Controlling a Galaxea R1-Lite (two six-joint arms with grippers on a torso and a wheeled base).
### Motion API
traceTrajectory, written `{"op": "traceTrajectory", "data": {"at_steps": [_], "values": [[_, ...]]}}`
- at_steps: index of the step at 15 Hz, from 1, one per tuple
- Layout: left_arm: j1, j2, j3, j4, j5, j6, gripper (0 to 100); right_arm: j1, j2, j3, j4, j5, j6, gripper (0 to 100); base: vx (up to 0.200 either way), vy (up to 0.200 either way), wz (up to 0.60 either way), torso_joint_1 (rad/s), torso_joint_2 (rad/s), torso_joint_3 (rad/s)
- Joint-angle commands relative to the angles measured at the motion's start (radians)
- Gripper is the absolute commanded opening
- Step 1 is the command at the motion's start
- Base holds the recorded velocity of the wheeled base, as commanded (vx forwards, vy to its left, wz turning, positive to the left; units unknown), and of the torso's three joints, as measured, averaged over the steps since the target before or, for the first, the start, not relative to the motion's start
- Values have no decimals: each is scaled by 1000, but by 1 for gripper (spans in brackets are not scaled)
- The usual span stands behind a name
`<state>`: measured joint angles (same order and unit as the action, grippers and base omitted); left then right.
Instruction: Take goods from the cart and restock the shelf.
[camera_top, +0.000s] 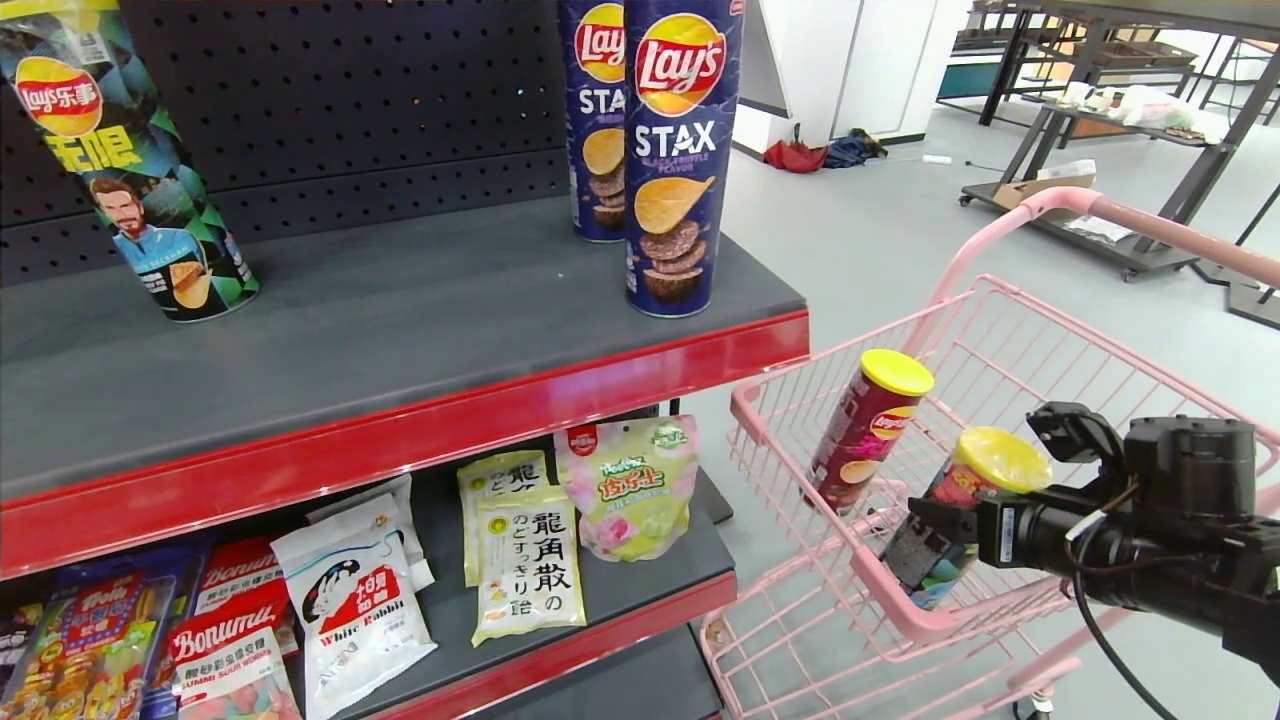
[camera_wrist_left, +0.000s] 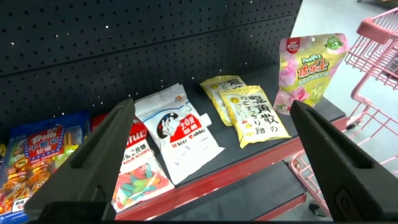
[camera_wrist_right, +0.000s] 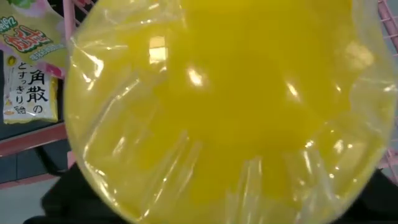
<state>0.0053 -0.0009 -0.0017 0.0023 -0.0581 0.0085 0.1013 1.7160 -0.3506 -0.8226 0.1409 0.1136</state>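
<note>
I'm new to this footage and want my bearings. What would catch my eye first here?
Two tall blue chip cans stand at the right end of the top shelf. Beside the shelf, a pink cart holds two yellow-lidded cans, and the right gripper is at the nearer can.

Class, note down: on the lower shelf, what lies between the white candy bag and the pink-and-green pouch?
Two overlapping yellow sachets lie between the white candy bag and the pink-and-green pouch, seen in the head and left wrist views.
</note>
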Motion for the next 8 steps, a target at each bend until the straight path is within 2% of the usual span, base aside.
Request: {"op": "traceTrajectory", "data": {"at_steps": [1, 5, 8], "values": [[1, 1, 0, 1, 0, 1, 100, 0, 10, -2, -1, 0, 0, 0, 0, 0, 0, 0, 0, 0], [-1, 1, 0, -1, 0, 1, 100, 3, -1, 7, -17, 0, -5, 0, 0, 0, 0, 0, 0, 0], [-1, 1, 0, -1, 0, 1, 100, 3, -114, 1, -35, -29, -15, 0, 0, 0, 0, 0, 0, 0]]}}
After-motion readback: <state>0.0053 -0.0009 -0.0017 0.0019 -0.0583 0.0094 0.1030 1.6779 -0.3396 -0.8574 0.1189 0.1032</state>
